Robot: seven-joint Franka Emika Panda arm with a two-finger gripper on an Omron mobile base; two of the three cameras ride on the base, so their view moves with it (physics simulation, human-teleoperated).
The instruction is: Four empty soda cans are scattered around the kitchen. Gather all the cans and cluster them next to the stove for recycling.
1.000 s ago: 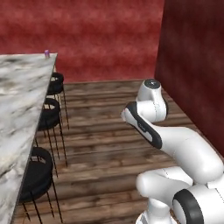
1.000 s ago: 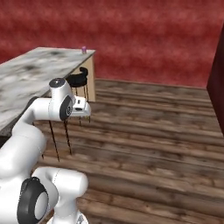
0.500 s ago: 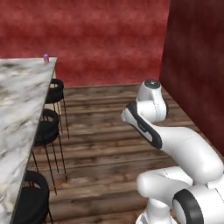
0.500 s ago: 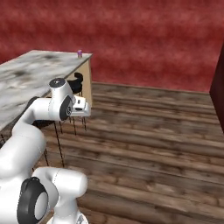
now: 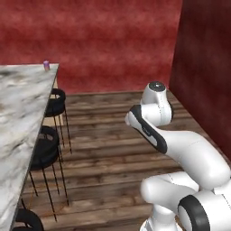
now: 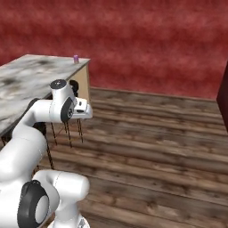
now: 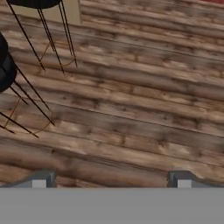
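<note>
The marble counter (image 5: 20, 108) runs along the room's left side, with 3 black stools (image 5: 44, 147) tucked against its edge. 1 purple soda can (image 5: 46, 65) stands upright at the counter's far corner. The gripper (image 7: 111, 178), well away from the counter, hangs wide apart over plank floor (image 7: 131, 109), holding nothing.

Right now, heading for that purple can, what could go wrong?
1. The purple can stands at the marble counter's far corner by the edge; a nudge could tip it off.
2. Black stools line the counter's side, so the base could clip them.
3. The open gripper points at the floor, far from the can.
</note>
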